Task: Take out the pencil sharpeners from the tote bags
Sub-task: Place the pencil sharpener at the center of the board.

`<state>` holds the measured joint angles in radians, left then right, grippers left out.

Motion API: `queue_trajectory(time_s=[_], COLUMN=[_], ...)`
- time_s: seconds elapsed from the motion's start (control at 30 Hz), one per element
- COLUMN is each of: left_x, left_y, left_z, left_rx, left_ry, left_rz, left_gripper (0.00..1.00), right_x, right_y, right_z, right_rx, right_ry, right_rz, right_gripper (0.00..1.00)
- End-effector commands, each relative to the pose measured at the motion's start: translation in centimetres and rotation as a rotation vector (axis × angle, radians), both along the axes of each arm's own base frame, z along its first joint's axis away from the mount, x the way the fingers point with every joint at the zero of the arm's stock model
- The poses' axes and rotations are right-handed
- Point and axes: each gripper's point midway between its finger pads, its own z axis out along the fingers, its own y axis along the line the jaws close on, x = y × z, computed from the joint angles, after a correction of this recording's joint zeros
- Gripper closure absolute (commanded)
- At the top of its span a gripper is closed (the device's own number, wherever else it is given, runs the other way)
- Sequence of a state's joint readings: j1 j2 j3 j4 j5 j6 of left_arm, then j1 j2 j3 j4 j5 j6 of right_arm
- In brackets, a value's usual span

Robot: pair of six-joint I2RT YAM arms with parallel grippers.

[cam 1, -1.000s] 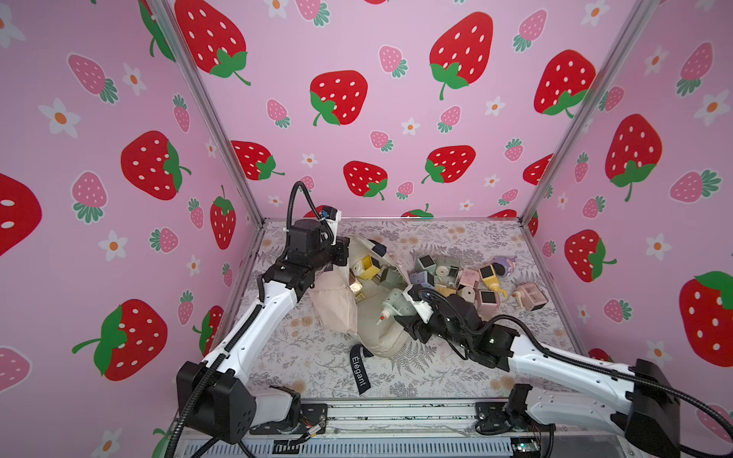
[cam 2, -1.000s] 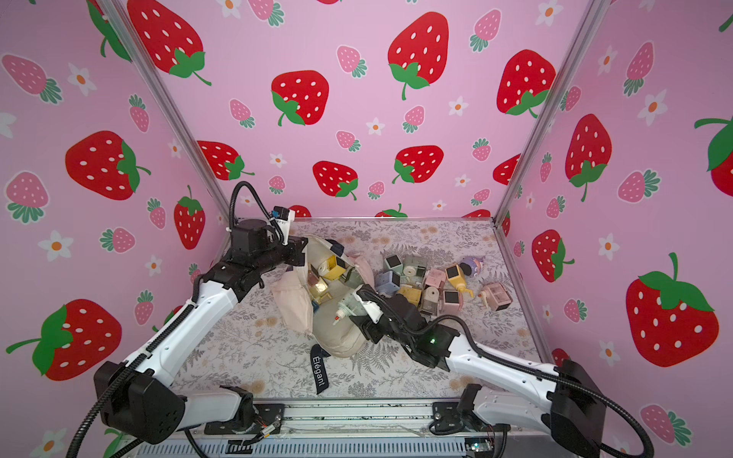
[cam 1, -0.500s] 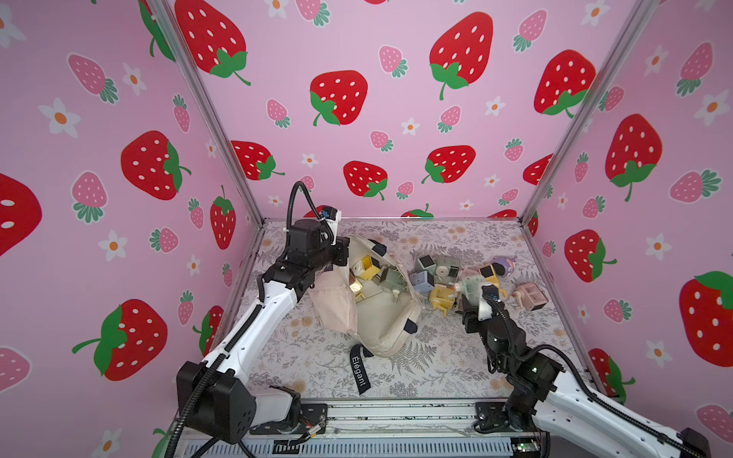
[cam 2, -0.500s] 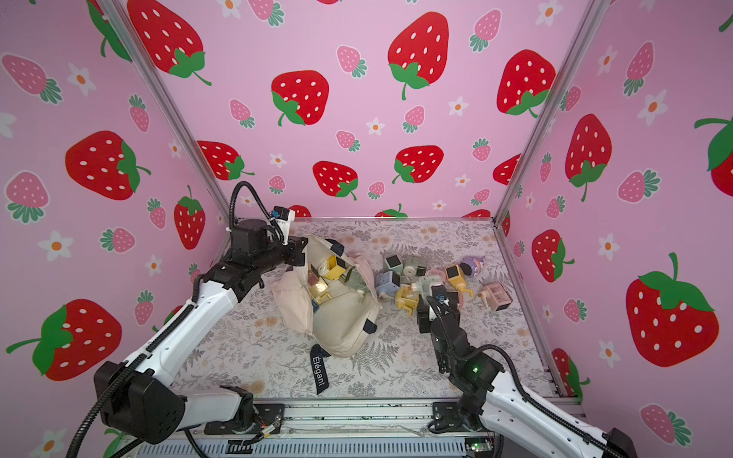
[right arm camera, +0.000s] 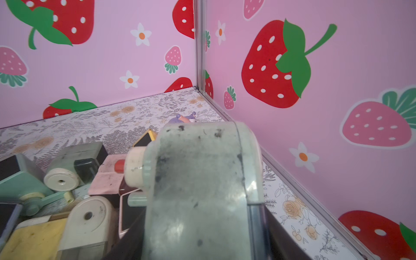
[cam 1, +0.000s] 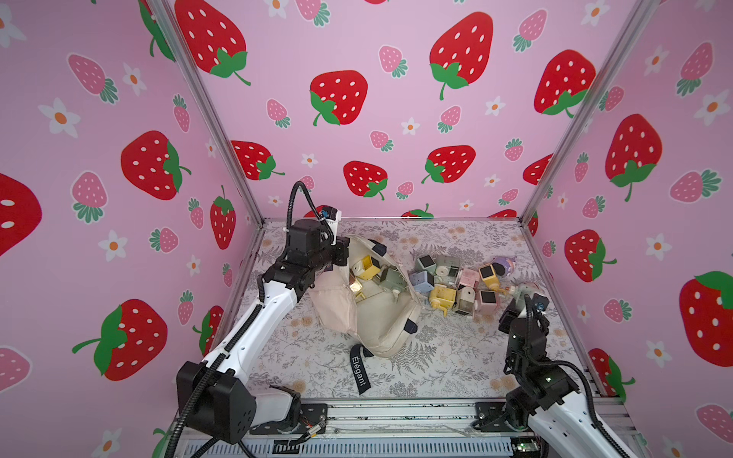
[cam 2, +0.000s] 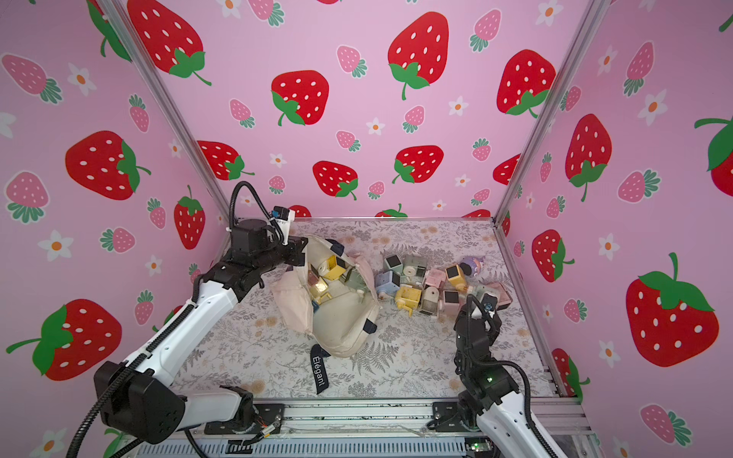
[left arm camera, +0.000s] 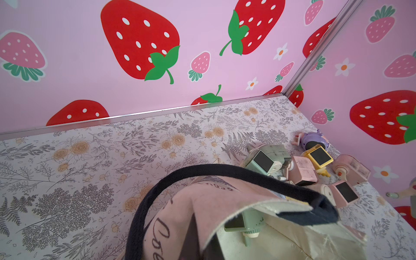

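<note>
Since the green sharpener (right arm camera: 198, 180) I'm holding is a hard plastic box, I expect it to be light, stiff and rather slick. The flat side walls look like the place to pinch it, clear of the crank and the cream dial end. My right gripper (cam 1: 515, 304) is clamped across its body at the near right edge of the pile (cam 1: 448, 277), close to the right wall. I cannot tell whether it touches the desk (cam 1: 317, 357).

That pile lies just beside the tote (cam 1: 380, 321): blue, pink, yellow and green boxes tumbled against each other, with a purple one (cam 1: 503, 265) at the far side.

A few sharpeners (cam 1: 367, 267), yellow and green, lie inside the tote's open mouth. I'd judge they handle alike, rigid, with cranks that could snag on cloth, so I would take each by its body.

The tote is soft canvas and would slump if let go. My left gripper (cam 1: 343, 253) is clenched on its rim by a navy handle (left arm camera: 225, 171), holding the mouth up. A black strap (cam 1: 359, 370) trails toward me.
</note>
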<state>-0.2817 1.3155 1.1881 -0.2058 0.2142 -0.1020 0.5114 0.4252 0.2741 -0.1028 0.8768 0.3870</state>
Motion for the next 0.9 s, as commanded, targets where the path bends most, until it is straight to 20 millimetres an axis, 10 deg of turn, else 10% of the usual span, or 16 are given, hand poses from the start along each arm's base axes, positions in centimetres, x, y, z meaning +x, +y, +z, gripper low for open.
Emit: queue_trajectory(time_s=[0.0, 0.47, 0.87], left_x=[0.5, 0.5, 0.6], left_y=[-0.9, -0.8, -0.9], left_z=[4.5, 4.5, 4.4], left_rx=[-0.040, -0.037, -0.034], left_ry=[-0.140, -0.141, -0.138], left_rz=[-0.033, -0.031, -0.029], left_gripper=[1.00, 1.00, 1.00], right_x=[0.4, 4.5, 6.0], right_y=[-0.9, -2.1, -0.9], right_z=[-0.4, -8.5, -11.1], right_rx=[0.058, 0.306, 0.339], right_ry=[0.012, 0.319, 0.389], right_rz=[-0.052, -0.116, -0.061], right_gripper=[0.68, 0.60, 0.43])
